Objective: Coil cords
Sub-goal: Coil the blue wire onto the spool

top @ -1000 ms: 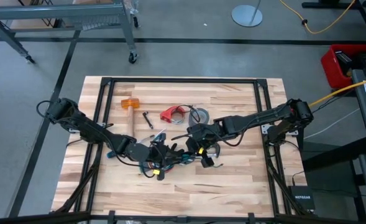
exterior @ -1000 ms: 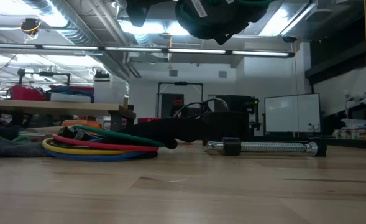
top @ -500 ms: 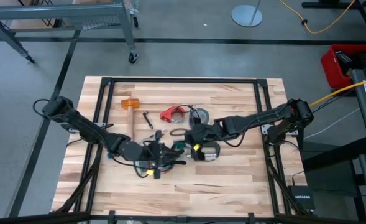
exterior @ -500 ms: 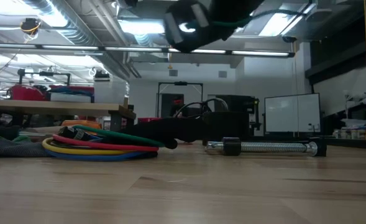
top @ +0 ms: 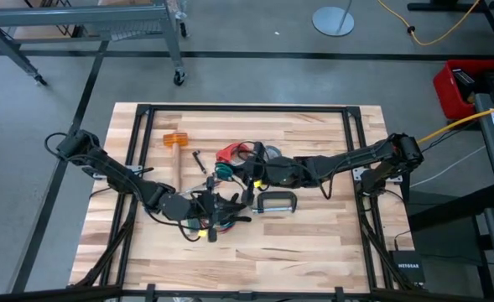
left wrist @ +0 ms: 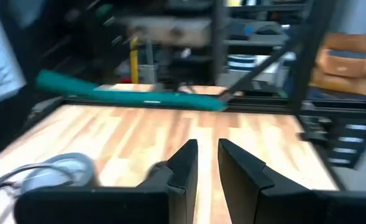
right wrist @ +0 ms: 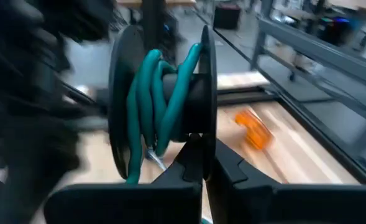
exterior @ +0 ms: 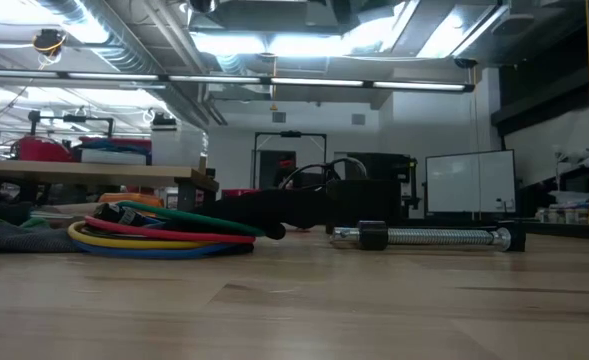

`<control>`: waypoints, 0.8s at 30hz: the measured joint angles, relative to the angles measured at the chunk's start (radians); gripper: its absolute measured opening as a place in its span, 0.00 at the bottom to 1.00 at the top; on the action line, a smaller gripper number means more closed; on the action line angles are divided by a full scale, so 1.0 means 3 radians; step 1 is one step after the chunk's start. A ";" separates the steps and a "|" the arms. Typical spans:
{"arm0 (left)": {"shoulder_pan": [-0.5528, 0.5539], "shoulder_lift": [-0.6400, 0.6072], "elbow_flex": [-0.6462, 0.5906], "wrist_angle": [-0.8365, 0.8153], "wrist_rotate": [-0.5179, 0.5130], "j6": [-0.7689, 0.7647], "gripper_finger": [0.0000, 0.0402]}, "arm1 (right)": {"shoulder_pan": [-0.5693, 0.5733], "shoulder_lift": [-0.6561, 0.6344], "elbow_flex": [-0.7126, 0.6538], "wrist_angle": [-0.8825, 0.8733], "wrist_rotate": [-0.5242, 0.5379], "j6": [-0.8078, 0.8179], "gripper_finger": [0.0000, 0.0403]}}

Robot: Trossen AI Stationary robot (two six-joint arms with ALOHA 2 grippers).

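cords: flat coil of yellow, red, blue, green loops on table mid-board | teal cord: wound on dark spool, right gripper pinching spool rim | left gripper: narrow gap, empty | clamp beside | front boards bare

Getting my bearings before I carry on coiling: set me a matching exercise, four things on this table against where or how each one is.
Things:
1. teal cord
2. orange mallet head
3. metal clamp
4. multicoloured coil

States:
A. lying flat on the wood in loops
B. wound on the black spool held by the right hand
C. near the table's top-left corner in the high view
D. near the table's middle, beside the left hand

Pairs: 1-B, 2-C, 3-D, 4-A
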 joint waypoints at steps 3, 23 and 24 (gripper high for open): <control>-0.0001 0.0000 0.0000 0.0010 -0.0233 -0.0037 0.14 | 0.0000 0.0000 -0.0003 0.0244 -0.0129 -0.0001 0.01; 0.0116 0.0001 0.0001 0.0190 -0.0261 -0.0236 0.14 | 0.0000 0.0009 -0.0005 0.0860 -0.0237 -0.1218 0.01; 0.0131 0.0001 0.0001 0.0197 -0.0253 -0.0236 0.14 | 0.0000 0.0016 -0.0005 0.0876 -0.0239 -0.1259 0.01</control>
